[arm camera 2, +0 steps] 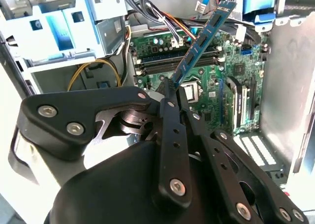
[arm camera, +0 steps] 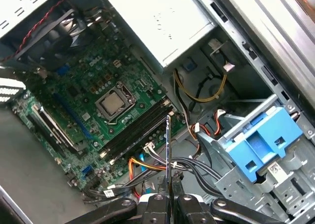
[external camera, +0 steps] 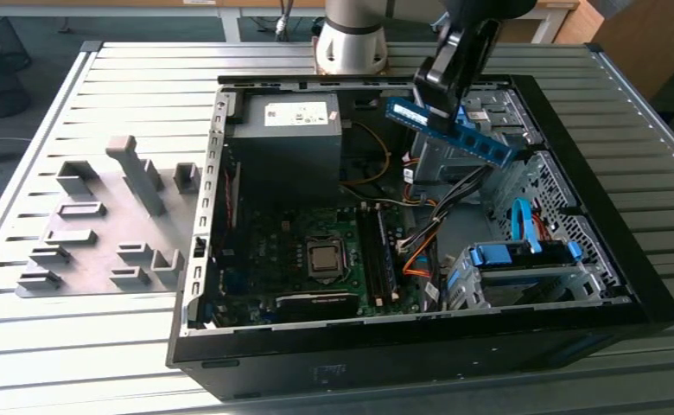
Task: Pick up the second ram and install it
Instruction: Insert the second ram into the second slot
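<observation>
Upper right in the exterior view, the gripper (external camera: 411,105) pinches the tilted second ram (external camera: 454,131), near its middle with both ends sticking out, so leverage could twist it.

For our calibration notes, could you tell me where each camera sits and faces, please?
Exterior view: off the arm, above, looking down into the computer case; arm base and claw show.
First wrist view: at the wrist, looking past the claw at the motherboard.
Second wrist view: at the wrist, behind the claw, facing the motherboard.
All share the second ram in the claw.
</observation>
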